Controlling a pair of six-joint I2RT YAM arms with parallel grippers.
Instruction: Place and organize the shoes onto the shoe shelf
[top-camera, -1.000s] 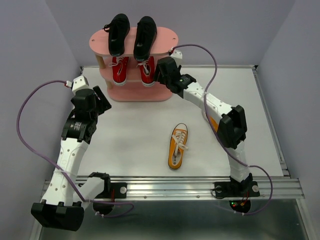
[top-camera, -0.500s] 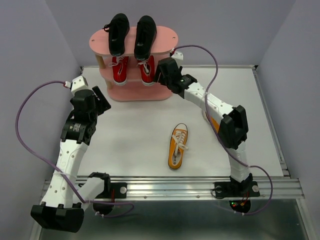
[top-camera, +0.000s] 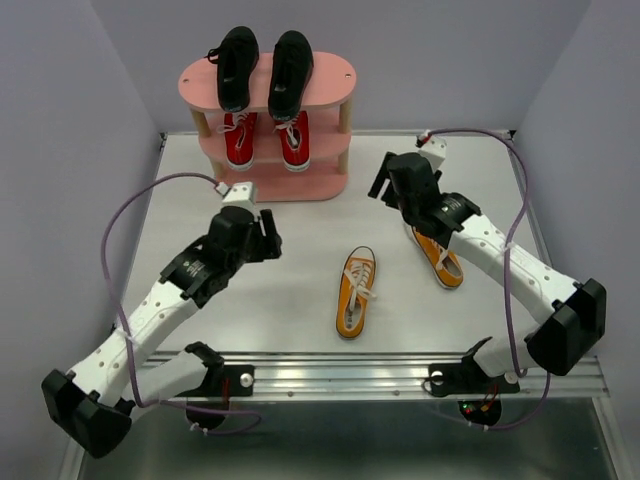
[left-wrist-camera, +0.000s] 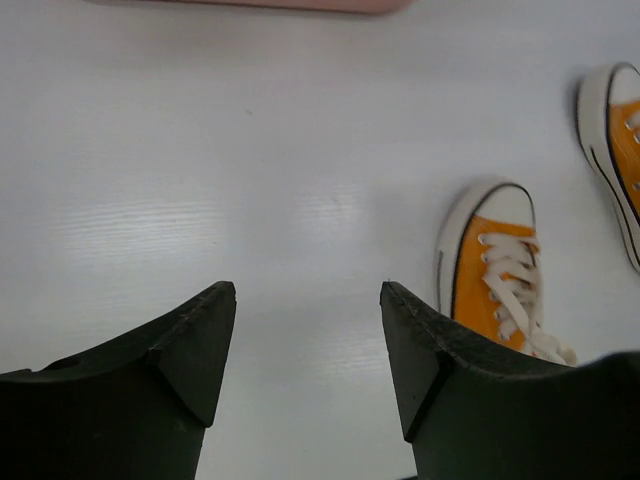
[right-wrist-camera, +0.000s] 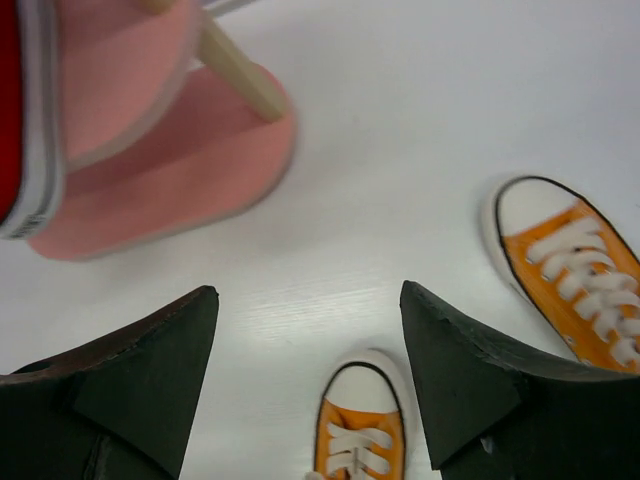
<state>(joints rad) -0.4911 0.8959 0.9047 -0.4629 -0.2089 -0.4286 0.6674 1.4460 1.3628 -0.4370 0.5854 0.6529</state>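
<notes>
Left wrist: left gripper (left-wrist-camera: 308, 300) spread wide, nearer orange shoe (left-wrist-camera: 495, 275) right of it.

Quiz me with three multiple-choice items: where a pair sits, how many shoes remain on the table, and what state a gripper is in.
1. Where do the black shoes sit?
A) top tier of the shoe shelf
B) middle tier
C) on the table

2. How many orange shoes lie on the table?
A) one
B) two
C) three

3. What state is the left gripper in?
A) shut on a shoe
B) open and empty
C) shut and empty

Answers:
1 A: the black pair rests on the top board, above the red shoes.
2 B: one lies mid-table, the other further right.
3 B: the left wrist view shows bare table between its spread fingers.
</notes>
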